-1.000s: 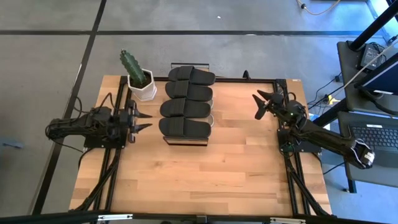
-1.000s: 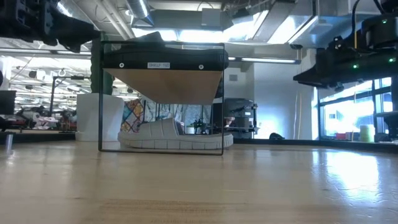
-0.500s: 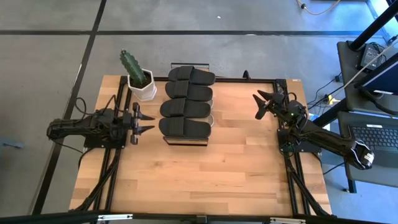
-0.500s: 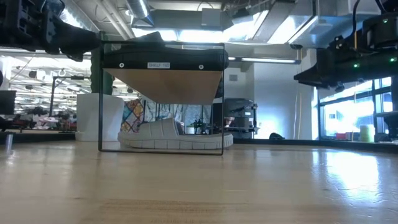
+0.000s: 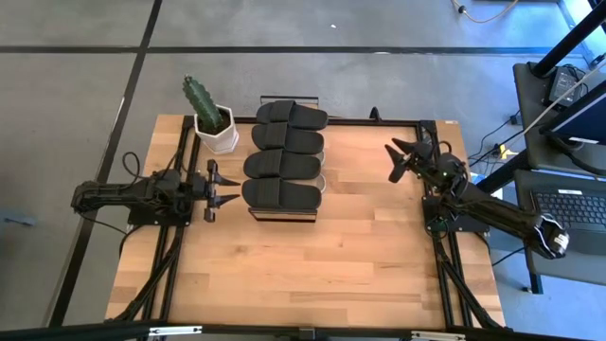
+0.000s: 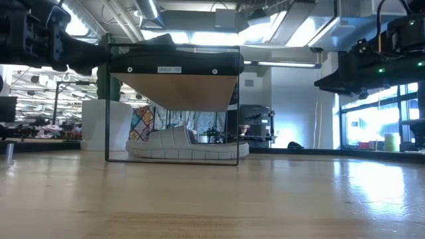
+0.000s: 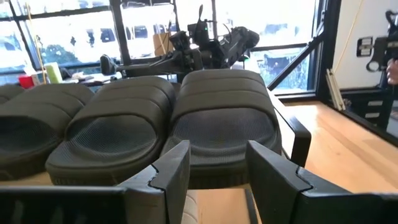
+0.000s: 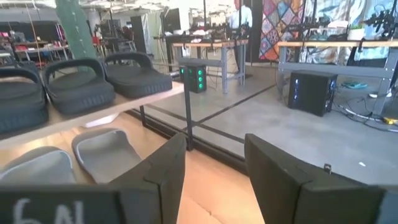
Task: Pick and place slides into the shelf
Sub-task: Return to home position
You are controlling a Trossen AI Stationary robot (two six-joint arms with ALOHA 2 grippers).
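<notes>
Slides (image 5: 284,152), black, four in number, lie side by side in a row on top of the shelf (image 6: 174,91), in the upper centre of the high view, covering most of its plank. The light grey-beige slides (image 6: 186,146) sit on the table (image 5: 331,275) beneath the shelf, at centre-left of the low view. The right wrist view shows two of them side by side under the plank.

Left gripper (image 5: 230,189): centre-left of the high view, just beside the shelf's left side, pointing at it, not touching. Fingers moderately spread, nothing between them.

Right gripper (image 5: 391,162): right of centre, well apart from the shelf, raised above the table. Fingers likewise parted, holding nothing.

A potted cactus (image 5: 210,116) stands near the shelf's upper-left corner.
</notes>
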